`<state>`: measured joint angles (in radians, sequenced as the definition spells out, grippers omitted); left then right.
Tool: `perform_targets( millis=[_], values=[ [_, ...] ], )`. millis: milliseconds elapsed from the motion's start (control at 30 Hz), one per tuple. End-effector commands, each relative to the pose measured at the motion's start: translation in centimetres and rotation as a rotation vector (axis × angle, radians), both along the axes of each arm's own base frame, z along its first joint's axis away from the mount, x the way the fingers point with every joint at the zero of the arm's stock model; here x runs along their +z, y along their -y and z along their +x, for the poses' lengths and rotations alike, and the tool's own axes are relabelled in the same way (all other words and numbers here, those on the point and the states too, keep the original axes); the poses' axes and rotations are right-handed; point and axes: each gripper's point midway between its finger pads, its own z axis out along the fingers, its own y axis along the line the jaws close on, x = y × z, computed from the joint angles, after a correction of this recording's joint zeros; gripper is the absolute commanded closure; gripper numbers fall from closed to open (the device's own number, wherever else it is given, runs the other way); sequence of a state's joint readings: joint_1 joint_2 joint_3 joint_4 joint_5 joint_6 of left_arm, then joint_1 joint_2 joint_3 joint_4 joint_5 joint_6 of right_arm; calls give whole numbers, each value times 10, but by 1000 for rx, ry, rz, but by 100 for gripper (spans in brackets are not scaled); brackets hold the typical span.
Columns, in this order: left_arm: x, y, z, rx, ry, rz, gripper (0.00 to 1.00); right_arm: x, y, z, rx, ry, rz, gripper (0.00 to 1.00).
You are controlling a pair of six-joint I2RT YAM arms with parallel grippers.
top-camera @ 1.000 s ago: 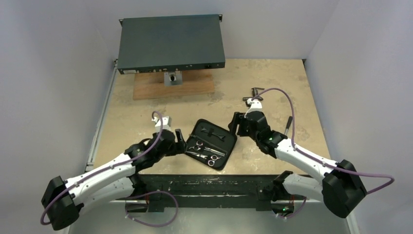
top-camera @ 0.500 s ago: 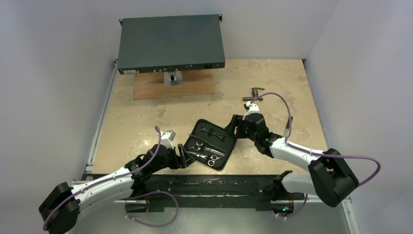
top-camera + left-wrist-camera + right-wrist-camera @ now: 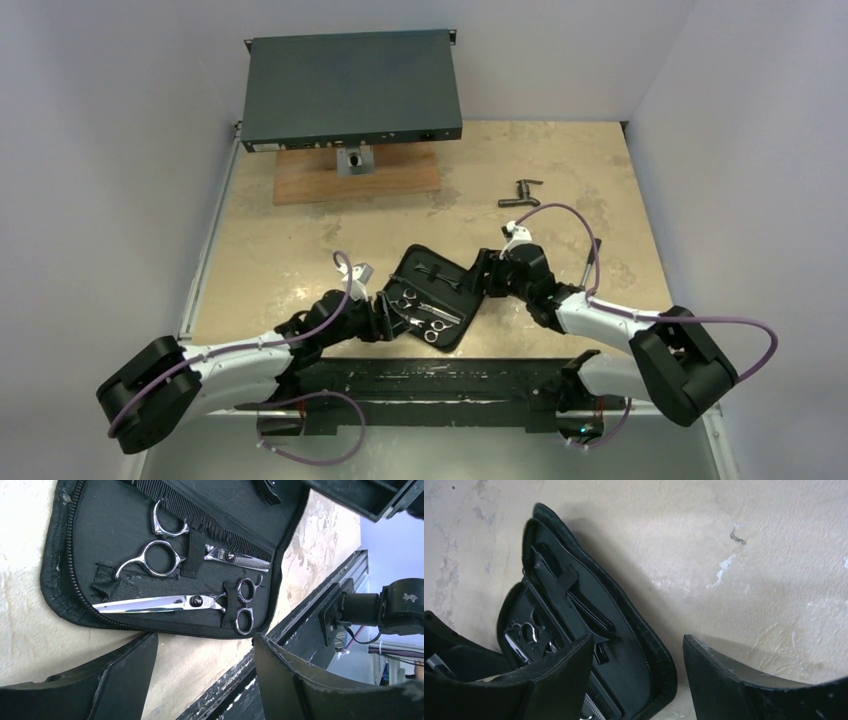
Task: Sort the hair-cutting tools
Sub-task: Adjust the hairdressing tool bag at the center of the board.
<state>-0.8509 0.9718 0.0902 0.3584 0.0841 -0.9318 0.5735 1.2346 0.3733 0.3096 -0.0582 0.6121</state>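
An open black zip case (image 3: 452, 298) lies near the table's front edge. Strapped inside are silver thinning scissors (image 3: 159, 559), plain silver scissors (image 3: 165, 602) and a black comb (image 3: 200, 511). A thin black clip-like piece (image 3: 555, 576) sits in the case's other half. My left gripper (image 3: 385, 313) is open at the case's left edge, its fingers (image 3: 125, 672) over bare table just outside the zip. My right gripper (image 3: 481, 275) is open at the case's right side. The case's rim (image 3: 659, 667) lies between its fingers (image 3: 724, 680); whether they touch it I cannot tell.
A dark metal T-shaped fitting (image 3: 520, 193) lies on the table behind the right arm. A flat dark equipment box (image 3: 350, 88) rests on a wooden board (image 3: 400, 178) at the back. The black front rail (image 3: 300, 625) runs just beside the case.
The left gripper has swung in and come up against the case's left edge. The right gripper has moved nearer and down to the case's right rim. The case and tools have not moved.
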Motion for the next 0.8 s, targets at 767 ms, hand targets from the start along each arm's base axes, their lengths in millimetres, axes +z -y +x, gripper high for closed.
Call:
perform_targets(
  millis=[767],
  values=[
    [16, 46, 67, -38, -1, -18, 34, 19, 5, -49, 26, 45, 168, 44]
  ],
)
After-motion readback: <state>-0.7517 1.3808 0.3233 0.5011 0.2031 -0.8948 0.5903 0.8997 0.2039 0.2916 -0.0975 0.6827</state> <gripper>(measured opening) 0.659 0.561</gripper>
